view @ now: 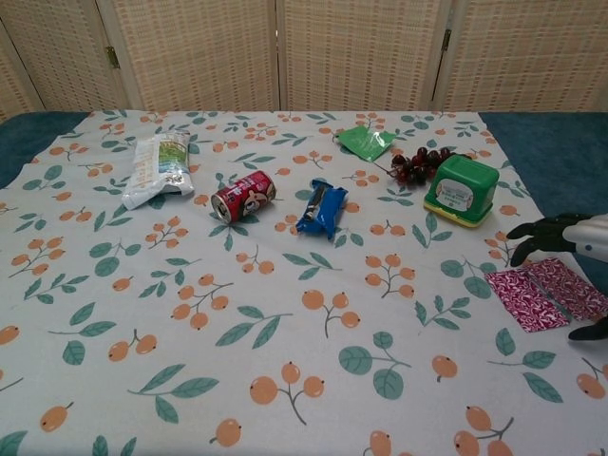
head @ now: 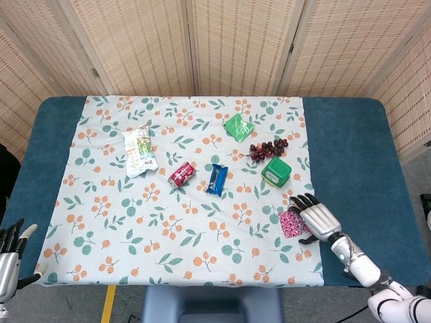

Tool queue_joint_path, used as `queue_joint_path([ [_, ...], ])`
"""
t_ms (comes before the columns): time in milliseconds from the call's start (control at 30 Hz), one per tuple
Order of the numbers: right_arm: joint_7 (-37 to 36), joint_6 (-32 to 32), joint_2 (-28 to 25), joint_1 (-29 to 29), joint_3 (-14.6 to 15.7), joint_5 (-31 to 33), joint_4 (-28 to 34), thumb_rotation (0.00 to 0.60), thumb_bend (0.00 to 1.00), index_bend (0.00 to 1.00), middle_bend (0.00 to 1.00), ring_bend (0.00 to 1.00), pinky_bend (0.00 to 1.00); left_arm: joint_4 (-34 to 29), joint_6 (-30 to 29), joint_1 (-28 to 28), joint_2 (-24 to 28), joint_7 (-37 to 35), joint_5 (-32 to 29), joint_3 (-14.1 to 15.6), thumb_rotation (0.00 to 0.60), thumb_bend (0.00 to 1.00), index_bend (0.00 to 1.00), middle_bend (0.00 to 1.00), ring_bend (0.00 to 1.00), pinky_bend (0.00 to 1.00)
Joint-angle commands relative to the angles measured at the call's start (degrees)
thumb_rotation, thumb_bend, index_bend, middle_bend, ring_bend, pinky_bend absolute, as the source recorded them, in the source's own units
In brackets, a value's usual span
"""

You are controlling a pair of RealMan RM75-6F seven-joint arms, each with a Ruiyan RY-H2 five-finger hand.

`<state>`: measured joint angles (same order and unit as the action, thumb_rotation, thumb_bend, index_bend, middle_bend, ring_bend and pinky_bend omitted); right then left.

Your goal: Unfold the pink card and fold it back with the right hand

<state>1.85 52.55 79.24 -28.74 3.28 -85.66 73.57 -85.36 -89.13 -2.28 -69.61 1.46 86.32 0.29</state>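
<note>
1. no readable writing anywhere; labels on the red can [view: 243, 197] and the white snack bag [view: 156, 167] are too small to make out.
2. pink card [view: 545, 294]: one, flat, patterned pink/white, lying unfolded as two panels with a crease down the middle, near the right edge of the floral tablecloth [view: 190, 323], in front of the green box [view: 462, 189].
3. right hand [head: 316, 217]: over the card's right side, dark fingers [view: 534, 233] spread and pointing toward the box, thumb apart below. cannot tell if it touches the card; it is not gripping anything.
4. left hand [head: 12, 250]: bottom-left corner of the head view, off the cloth over the blue table [head: 357, 148], fingers up and slightly apart, holding nothing.
5. count, one each: red can on its side, blue crinkly wrapper [view: 321, 208], white plastic bag, green rounded plastic box with a label on its side, flat glossy green packet [view: 366, 142], bunch of dark red grapes [view: 418, 163].
6. backdrop: woven reed screen panels [head: 236, 40].
</note>
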Motion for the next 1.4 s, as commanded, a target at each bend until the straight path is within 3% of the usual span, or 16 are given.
queue_joint_path([
  [33, 1.1, -1.5, 1.0, -0.5, -0.8, 1.7, 0.4, 0.500, 0.11, 0.21, 0.08, 0.00, 0.00, 0.3, 0.0, -0.1, 0.0, -0.3, -0.2, 0.0, 0.600, 0.28, 0.17, 0.02, 0.06, 0.00],
  [1233, 0.4, -7.3, 0.4, -3.7, -1.9, 5.0, 0.9, 0.498, 0.11, 0.21, 0.08, 0.00, 0.00, 0.0, 0.4, -0.2, 0.2, 0.2, -0.5, -0.2, 0.600, 0.28, 0.17, 0.02, 0.06, 0.00],
  [1400, 0.6, -7.0, 0.3, -3.6, -1.7, 4.8, 1.2, 0.498, 0.11, 0.27, 0.08, 0.00, 0.00, 0.1, 0.3, -0.2, 0.1, 0.2, -0.4, -0.1, 0.600, 0.28, 0.17, 0.02, 0.06, 0.00],
])
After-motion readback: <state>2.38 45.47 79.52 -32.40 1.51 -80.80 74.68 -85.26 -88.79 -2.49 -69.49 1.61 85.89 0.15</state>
